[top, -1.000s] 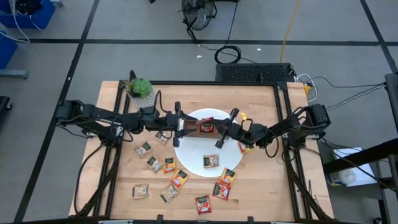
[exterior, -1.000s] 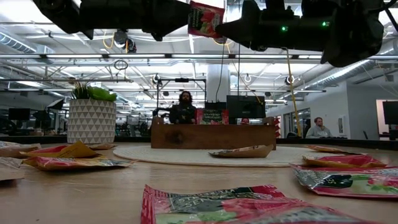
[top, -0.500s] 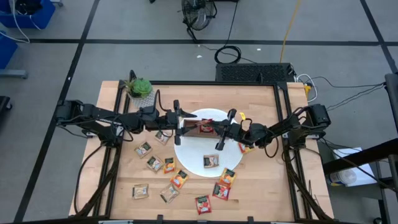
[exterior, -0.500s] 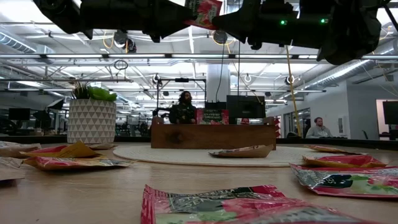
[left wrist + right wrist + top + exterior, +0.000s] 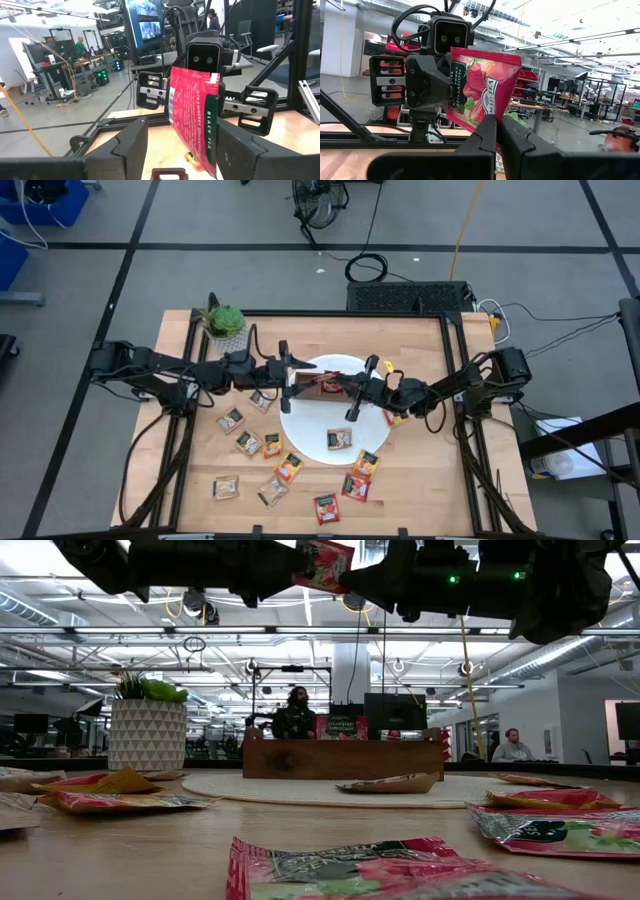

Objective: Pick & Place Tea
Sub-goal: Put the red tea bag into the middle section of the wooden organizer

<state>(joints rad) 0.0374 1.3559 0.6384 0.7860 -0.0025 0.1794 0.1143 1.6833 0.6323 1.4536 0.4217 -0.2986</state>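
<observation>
A red tea sachet (image 5: 326, 385) hangs in the air over the round white plate (image 5: 335, 420), between my two grippers. My right gripper (image 5: 342, 387) reaches in from the table's right and is shut on it. My left gripper (image 5: 303, 383) faces it from the left, open. In the left wrist view the sachet (image 5: 194, 120) stands between the open fingers of my left gripper (image 5: 182, 135), nearer one of them. Several other sachets (image 5: 275, 445) lie flat on the table and one lies on the plate (image 5: 340, 439). My right gripper pinches the sachet's edge (image 5: 489, 114) between its two fingers, at the side toward the table's right. The fingers (image 5: 520, 140) come almost level from the right, slanting slightly up. The sachet is lifted clear and tilted, reaching toward the left gripper. My left gripper: I cannot tell whether a finger touches the sachet.
A brown wooden tray (image 5: 342, 758) stands on the plate under the grippers. A potted plant (image 5: 225, 320) sits at the far left corner. Loose sachets cover the near half of the table (image 5: 420, 480). People sit in the room beyond the table.
The sachet in my right gripper has barely moved. Both arms stay where they were.
</observation>
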